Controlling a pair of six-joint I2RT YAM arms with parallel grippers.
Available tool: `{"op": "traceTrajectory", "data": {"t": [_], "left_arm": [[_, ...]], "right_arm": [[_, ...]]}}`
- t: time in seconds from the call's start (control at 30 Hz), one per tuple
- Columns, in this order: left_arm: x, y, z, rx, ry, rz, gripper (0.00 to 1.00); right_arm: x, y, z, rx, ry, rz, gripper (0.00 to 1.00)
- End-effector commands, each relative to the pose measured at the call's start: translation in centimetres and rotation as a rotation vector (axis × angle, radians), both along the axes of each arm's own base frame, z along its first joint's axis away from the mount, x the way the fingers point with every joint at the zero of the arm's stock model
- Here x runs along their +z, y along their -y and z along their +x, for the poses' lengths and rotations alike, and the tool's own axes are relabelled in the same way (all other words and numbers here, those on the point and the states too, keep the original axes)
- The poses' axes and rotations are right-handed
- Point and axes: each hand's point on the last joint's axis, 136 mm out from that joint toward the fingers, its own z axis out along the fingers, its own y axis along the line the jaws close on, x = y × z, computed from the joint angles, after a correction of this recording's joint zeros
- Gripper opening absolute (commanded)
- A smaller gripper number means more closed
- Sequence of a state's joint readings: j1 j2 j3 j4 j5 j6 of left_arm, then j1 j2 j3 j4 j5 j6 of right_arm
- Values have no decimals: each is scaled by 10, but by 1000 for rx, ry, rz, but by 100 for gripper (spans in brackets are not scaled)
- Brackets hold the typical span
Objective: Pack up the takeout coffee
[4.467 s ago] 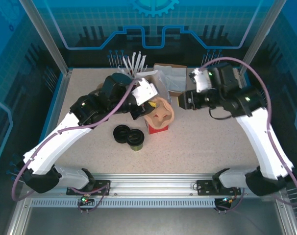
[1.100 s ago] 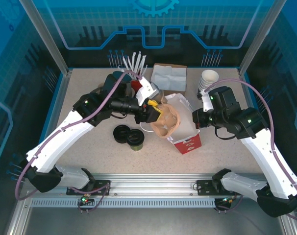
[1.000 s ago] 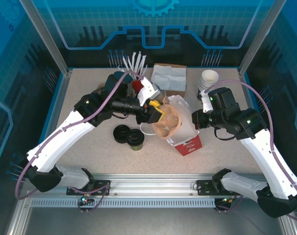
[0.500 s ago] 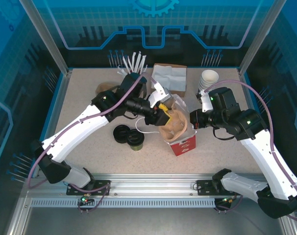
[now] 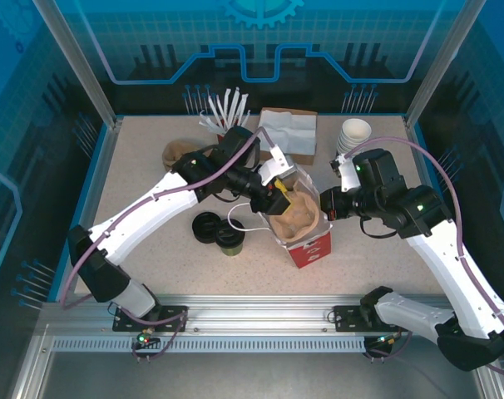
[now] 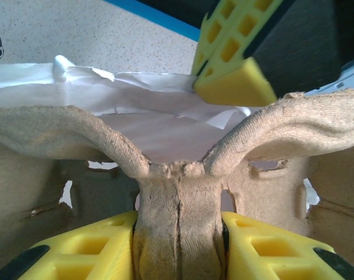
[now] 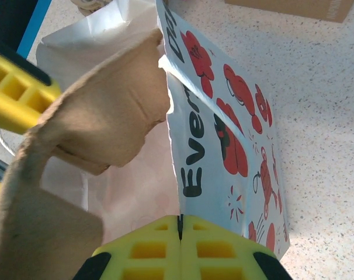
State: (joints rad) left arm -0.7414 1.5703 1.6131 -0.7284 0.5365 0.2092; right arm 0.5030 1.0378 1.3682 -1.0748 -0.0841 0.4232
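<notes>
Pinching fibrous pulp carrier point(image 6: 177, 198): left fingers point(image 6: 77, 248); thin glossy bag point(image 7: 224, 140): right fingers point(image 7: 148, 248).

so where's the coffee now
Top view: the takeout coffee stands left of centre, beside the black lid stack, left of the paper bag.

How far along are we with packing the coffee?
Done: nothing packed yet. In hand: the left gripper clamps the pulp carrier at the mouth of the bag; the right gripper pinches its rim. Left: the takeout coffee stands on the table beside the black lids.
</notes>
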Motion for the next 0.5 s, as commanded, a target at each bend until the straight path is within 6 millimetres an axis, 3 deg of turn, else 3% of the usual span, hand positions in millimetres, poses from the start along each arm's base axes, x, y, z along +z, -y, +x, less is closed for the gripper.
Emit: {"op": "traceTrajectory", "data": {"t": [0.0,0.47], "left_arm": [[-17,-2,5,6,-2,44,37],[-36,3,10,-4,-25,69,36]], "right_arm": [[3,-7,-1,24,4,39,0],[-2,-11,-3,36,-26,52,0]]}}
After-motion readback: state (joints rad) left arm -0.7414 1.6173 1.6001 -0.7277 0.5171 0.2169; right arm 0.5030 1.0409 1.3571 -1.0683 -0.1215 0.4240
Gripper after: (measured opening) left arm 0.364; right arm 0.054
